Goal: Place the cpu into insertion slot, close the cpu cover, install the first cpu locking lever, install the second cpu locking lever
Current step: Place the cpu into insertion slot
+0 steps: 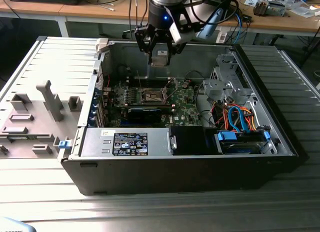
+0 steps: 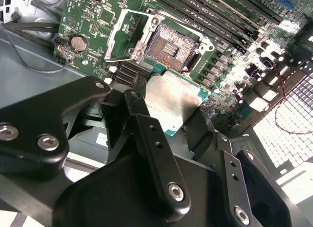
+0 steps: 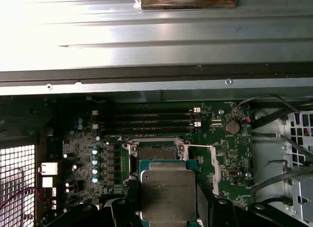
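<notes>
silvery-grey, thin square metal-topped cpu [image 1: 159, 58] is hanging gripped between the black jaws at the upper centre of the exterior view, over the open black computer case [image 1: 175, 174]. below it, the small square dark-centred insertion slot [image 2: 171, 48] is lying bare on the green circuit board [image 2: 93, 14], its silvery windowed cpu cover [image 2: 112, 41] standing open beside it.

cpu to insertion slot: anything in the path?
Nothing visible. The pincer holds the cpu above the board; the insertion slot lies bare, and the cpu cover is swung open to one side.
</notes>
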Robot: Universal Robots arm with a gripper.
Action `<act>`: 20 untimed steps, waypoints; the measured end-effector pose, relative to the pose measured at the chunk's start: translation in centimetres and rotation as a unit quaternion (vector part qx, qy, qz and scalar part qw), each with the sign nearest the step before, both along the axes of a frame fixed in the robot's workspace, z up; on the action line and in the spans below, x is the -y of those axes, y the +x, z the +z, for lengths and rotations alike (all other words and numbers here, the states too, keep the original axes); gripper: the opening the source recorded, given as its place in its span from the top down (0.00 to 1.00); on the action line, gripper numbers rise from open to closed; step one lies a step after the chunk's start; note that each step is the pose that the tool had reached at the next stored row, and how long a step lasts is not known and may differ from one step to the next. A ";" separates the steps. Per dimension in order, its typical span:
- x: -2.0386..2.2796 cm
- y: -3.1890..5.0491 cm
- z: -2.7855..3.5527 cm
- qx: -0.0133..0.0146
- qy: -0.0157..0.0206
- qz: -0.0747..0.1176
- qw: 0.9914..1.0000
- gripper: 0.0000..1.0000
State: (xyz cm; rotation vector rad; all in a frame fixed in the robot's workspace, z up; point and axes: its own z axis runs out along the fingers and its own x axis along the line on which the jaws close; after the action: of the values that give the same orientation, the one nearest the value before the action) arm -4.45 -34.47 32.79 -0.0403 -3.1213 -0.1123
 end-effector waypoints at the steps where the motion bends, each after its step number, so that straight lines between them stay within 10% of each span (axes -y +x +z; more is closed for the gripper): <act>1: -0.02 -0.01 -0.05 0.000 0.000 0.000 1.000 0.45; 20: -0.16 -0.04 -0.34 0.000 0.000 -0.021 1.000 0.45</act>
State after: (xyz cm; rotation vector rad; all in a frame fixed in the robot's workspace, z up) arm -4.49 -34.31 32.45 -0.1045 -3.1213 -0.1130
